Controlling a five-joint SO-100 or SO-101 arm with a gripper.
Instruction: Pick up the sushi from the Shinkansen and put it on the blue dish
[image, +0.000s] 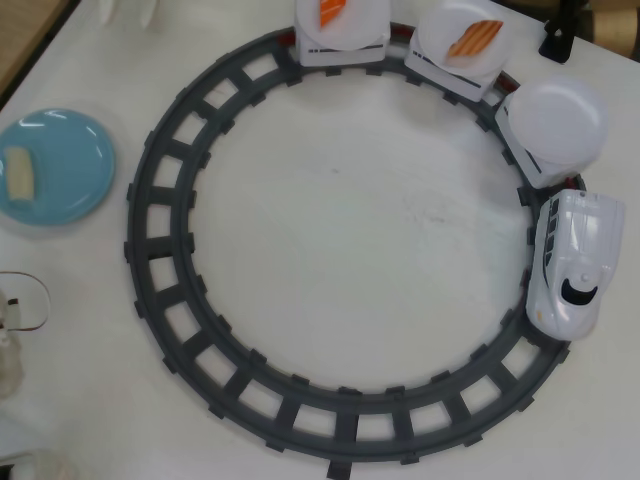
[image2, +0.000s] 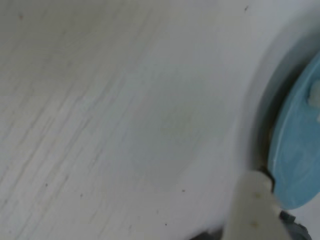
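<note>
The white Shinkansen (image: 575, 265) stands on the right side of the grey ring track (image: 150, 240), with three plate cars behind it. The nearest plate (image: 555, 120) is empty. The middle plate holds the pale-orange, thin-striped sushi (image: 475, 38). The last plate holds a vivid red-orange piece (image: 333, 12). The blue dish (image: 55, 165) lies at the far left with a cream-white piece (image: 20, 172) on it. In the blurred wrist view, one pale fingertip (image2: 252, 205) of my gripper hangs low beside the blue dish's rim (image2: 295, 150). The other finger is out of view.
A pale part of my arm (image: 15, 320) shows at the left edge of the overhead view, below the dish. A black stand (image: 558, 40) sits at the top right beyond the track. The table's edge runs across the top left corner.
</note>
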